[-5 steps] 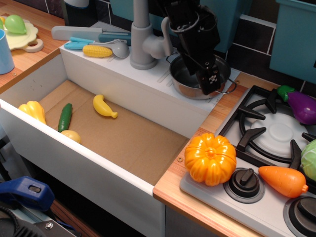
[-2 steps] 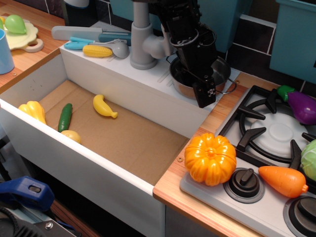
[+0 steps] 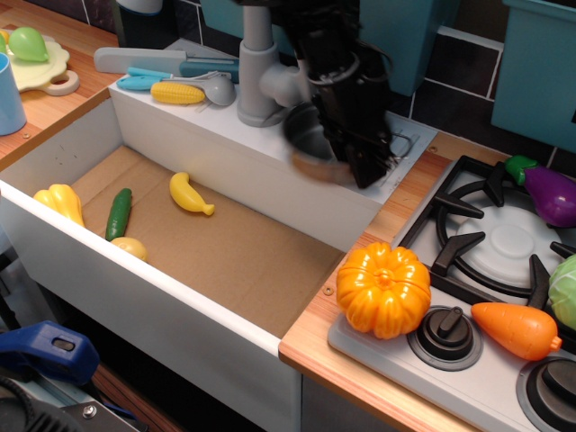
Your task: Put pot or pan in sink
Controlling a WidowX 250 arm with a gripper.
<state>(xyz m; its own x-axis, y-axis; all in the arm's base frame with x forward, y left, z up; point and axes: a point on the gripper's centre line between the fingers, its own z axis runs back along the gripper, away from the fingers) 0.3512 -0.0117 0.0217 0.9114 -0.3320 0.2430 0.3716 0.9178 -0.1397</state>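
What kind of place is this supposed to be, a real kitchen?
More likely a toy kitchen set up for robot practice: a white sink with a cardboard-looking floor, a stove beside it, and plastic play food such as the orange pumpkin and banana.

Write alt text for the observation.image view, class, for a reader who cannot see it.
A black gripper holds a blurred steel pot at the back ledge of a white sink holding toy vegetables. An orange pumpkin sits beside a stove.

A single view is given, taken from above and in front, angled down. The sink (image 3: pixel 54 153) is framed at left and centre, the stove (image 3: pixel 504 243) at right, the wall along the top.
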